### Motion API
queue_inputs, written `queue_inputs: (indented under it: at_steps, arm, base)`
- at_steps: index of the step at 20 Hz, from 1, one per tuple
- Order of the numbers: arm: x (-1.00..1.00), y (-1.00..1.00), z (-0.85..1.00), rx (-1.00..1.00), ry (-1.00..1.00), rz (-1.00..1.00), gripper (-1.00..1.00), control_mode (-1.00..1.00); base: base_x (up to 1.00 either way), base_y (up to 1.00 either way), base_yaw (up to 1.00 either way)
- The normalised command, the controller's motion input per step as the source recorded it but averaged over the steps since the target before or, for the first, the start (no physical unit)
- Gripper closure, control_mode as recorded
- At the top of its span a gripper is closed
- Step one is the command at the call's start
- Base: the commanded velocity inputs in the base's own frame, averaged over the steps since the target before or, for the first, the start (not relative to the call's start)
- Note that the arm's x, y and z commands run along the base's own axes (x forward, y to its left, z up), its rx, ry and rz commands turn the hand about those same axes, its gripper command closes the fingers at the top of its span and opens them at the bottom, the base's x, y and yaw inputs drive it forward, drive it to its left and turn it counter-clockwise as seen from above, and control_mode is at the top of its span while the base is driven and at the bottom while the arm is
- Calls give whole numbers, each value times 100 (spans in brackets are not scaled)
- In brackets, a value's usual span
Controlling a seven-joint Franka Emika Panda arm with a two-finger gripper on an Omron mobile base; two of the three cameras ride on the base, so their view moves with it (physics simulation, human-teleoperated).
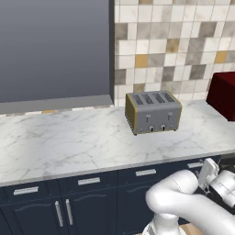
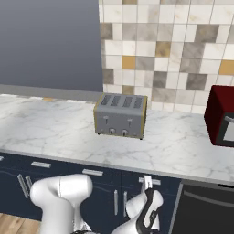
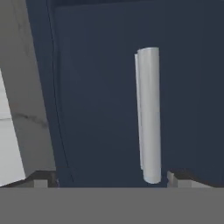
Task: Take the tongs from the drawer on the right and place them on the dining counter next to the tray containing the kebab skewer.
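The drawer [image 3: 100,100] has a flat navy front, seen close up in the hand view. Its short silver bar handle [image 3: 148,113] runs up and down the picture because the hand is rolled. My gripper [image 3: 109,181] is open, with one grey fingertip on each side of the handle's lower end and not touching it. From the base views the gripper [image 1: 210,176] [image 2: 147,185] is held just in front of the right-hand drawer's front [image 2: 157,182], under the worktop's edge. The drawer is closed, so the tongs are hidden. The dining counter and the tray are out of view.
A grey toaster [image 1: 153,111] stands on the marble worktop [image 1: 59,142], and a dark red appliance [image 2: 220,116] sits at its right end. More navy drawers [image 1: 87,181] and doors with vertical handles [image 1: 64,212] lie to the left. A dark appliance front [image 2: 205,210] is to the right.
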Motion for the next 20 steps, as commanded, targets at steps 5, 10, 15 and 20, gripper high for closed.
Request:
queue_inputs:
  at_steps: [5,10,15,20]
  arm:
    - [42,-40,-44,0,0,2,-100,-100]
    - [45,-21,-39,0,0,2,-100,-100]
    - [39,-8,-34,0,-2,1,100,-100]
    - [1,0,0,0,0,0,100,-100]
  base:
    - [0,0,0]
    - [0,0,0]
    - [0,0,0]
    - [0,0,0]
